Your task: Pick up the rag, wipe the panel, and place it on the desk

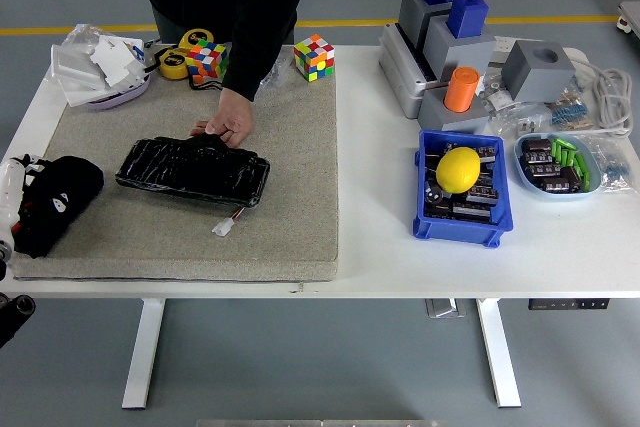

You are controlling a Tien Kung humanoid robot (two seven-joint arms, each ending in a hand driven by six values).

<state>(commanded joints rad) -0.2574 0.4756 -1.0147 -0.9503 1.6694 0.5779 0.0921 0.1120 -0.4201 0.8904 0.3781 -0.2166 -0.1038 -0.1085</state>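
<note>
Your left hand (pixel 12 209) sits at the mat's (pixel 300 187) left edge, mostly cut off; I can't tell if it's clamped on the black rag (pixel 58 197), which lies bunched right against it on the mat. The black panel (pixel 193 169) is mid-mat, with a person's hand (pixel 228 125) pressing its far edge. Right arm isn't visible.

I see panel (pixel 193 169) glossy black, crinkled like plastic wrap. Rag (pixel 55 199) soft matt black cloth. Mat (pixel 290 177) rough, felt-like, grey-beige. Tabletop (pixel 380 197) smooth white. Bin (pixel 460 222) shiny blue plastic.
</note>
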